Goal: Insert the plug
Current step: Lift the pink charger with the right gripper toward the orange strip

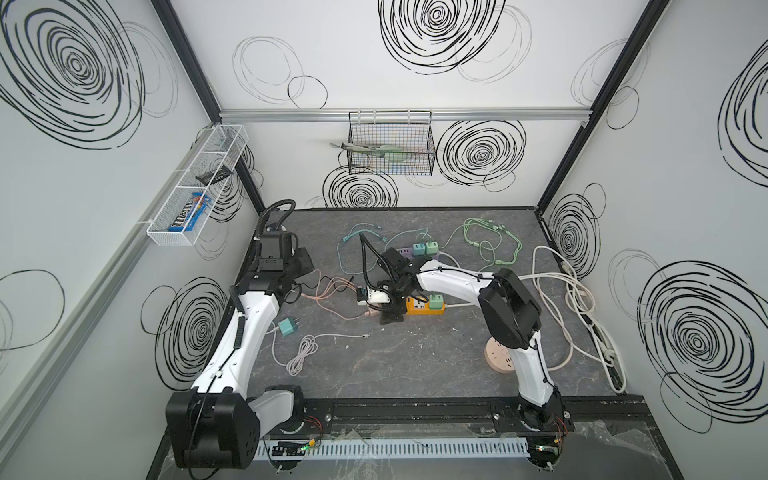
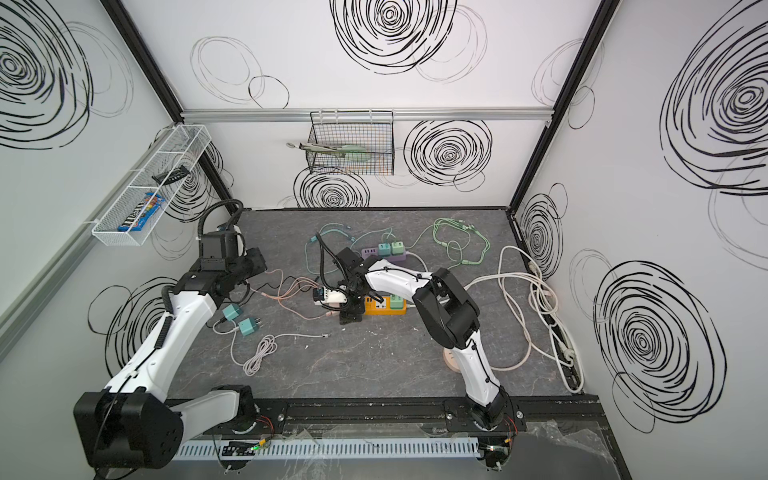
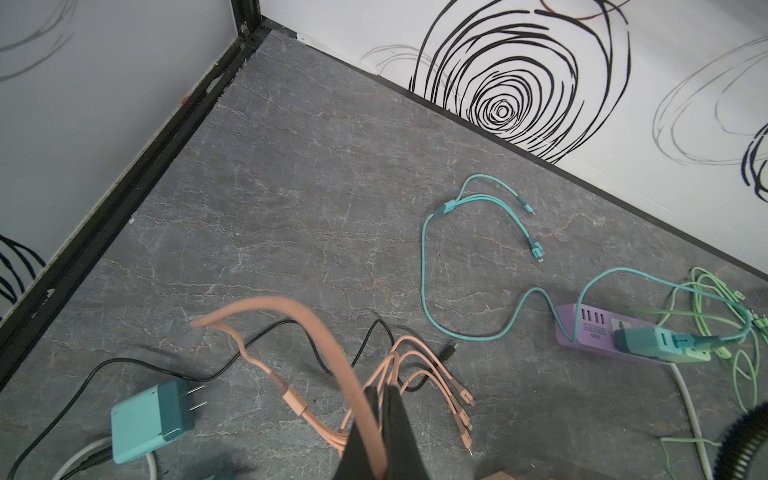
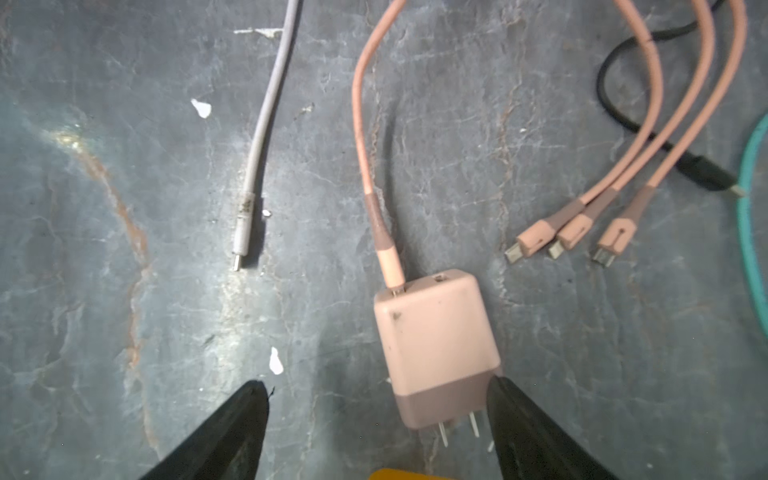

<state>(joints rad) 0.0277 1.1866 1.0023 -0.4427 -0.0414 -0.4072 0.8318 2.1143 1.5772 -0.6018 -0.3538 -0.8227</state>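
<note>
**R hand** (image 4: 376,384), wrist view: fingers (image 4: 232,428) spread wide, released, nothing grasped. The plug (image 4: 434,353), a pink charger block, lies flat on the surface (image 4: 124,208) between the two fingers, off-centre. One finger sits right against its darker prong end; the other is well apart. The prongs point toward the orange power strip (image 4: 395,473), whose edge shows just beyond them; they are not in any socket. A pink cable (image 4: 361,124) is plugged into the block's far face. Three pink connector ends (image 4: 561,237) lie near, beside a black cable (image 4: 623,108) & a teal cable (image 4: 748,199). A white cable (image 4: 257,145) lies on the block's other side, apart from it.

**Top views:** in both, the R hand (image 1: 388,311) is at mid-surface, at the L end of the orange power strip (image 1: 419,306). A green charger (image 1: 435,301) stands in the strip's R end.

**L hand** (image 3: 384,390), wrist view: clenched on a strand of the pink cable, which rises from betw. the shut fingers. In a top view the L hand (image 2: 253,262) hangs over the L rear part of the surface, well apart from the plug. A teal charger (image 3: 151,419) lies unplugged near it. A purple power strip (image 3: 598,332) w/ chargers inserted sits farther off, toward the back wall.
</note>
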